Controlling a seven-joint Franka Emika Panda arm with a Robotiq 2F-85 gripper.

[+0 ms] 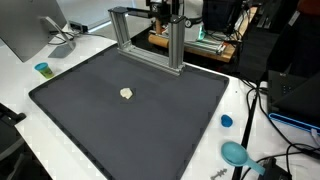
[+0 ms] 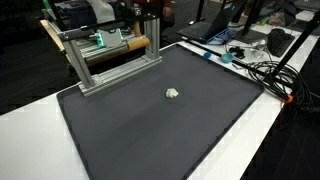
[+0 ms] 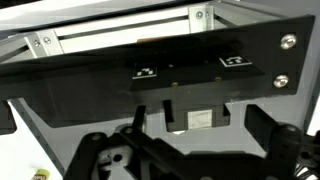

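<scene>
Claw point(image 3: 186, 150) released: fingers point(image 3: 100, 152) spread wide in wrist view, nothing btwn them, nothing touched. Hangs close before alu frame point(image 3: 120, 32), facing black plate point(image 3: 160, 70) w/ two small square markers, mounted across frame.

In both exterior views, alu frame point(image 1: 177, 45) upright on far edge of dark mat point(image 1: 150, 135), nearer one far corner. Mat covers most of white desk point(image 1: 15, 95).

Pale lump point(image 1: 126, 93) lying alone approx. at mat ctr, slightly toward frame side, well apart from frame; same in an exterior view point(image 2: 173, 93).

Off mat, on bare desk: blue-topped green cup point(image 1: 42, 69) by mat's left corner, near monitor point(image 1: 25, 30); blue cap point(image 1: 227, 121) just beside opposite mat edge; teal scoop point(image 1: 236, 153) near desk's front corner, cables point(image 2: 262, 72) along that desk edge.
</scene>
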